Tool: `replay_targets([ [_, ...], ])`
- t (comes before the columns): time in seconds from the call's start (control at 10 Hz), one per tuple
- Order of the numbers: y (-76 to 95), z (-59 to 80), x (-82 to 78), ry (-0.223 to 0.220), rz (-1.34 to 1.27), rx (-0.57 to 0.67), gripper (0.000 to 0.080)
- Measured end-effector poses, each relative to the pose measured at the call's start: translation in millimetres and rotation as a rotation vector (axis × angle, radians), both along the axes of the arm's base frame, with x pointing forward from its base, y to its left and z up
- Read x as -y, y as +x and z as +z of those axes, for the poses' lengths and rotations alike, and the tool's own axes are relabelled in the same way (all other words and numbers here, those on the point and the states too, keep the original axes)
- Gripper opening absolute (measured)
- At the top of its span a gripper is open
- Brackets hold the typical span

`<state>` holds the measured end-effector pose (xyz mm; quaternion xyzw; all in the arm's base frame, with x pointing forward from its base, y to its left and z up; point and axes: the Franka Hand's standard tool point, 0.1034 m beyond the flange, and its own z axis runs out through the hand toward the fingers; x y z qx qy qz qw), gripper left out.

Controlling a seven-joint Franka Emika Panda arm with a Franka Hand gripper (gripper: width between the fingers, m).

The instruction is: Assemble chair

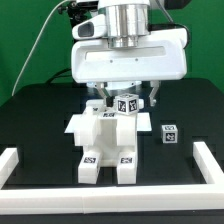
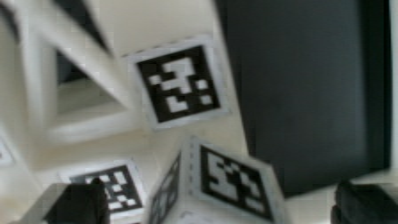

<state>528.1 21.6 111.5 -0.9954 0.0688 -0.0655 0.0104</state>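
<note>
The chair is a white blocky assembly in the middle of the black table, with two tagged bars reaching toward the front. My gripper hangs over its far end, jaws either side of a tagged white block. In the wrist view the gripper is open. That block sits between the dark fingertips, close to one and with a dark gap to the other. A tagged white slab of the chair lies beyond it. A loose small tagged cube rests at the exterior view's right.
A white rail edges the table on the left, right and front. A light grey cable hangs at the back left, in front of a green backdrop.
</note>
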Motion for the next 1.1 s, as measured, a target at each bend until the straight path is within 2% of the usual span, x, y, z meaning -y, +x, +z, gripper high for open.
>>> replay_targets([
  [0.1, -3.5, -1.2, -4.1, -0.029, 0.133, -0.021, 0.0641],
  [0.2, -7.7, -0.3, -0.4, -0.037, 0.185, -0.002, 0.0648],
  [0.4, -6.3, -0.9, 1.5, -0.060, 0.327, -0.003, 0.0649],
  [0.5, -3.1, 1.5, 4.8, -0.092, 0.502, -0.006, 0.0649],
  [0.7, 0.2, 4.0, 7.0, -0.102, 0.583, -0.011, 0.0649],
  [0.8, 0.0, 3.7, 6.9, -0.099, 0.560, -0.011, 0.0610],
  [0.9, 0.0, 3.7, 7.2, -0.099, 0.560, -0.012, 0.0462],
  [1.0, 0.0, 3.7, 6.8, -0.089, 0.499, -0.011, 0.0462],
  [1.1, 0.0, 3.7, 6.5, -0.077, 0.415, -0.010, 0.0323],
])
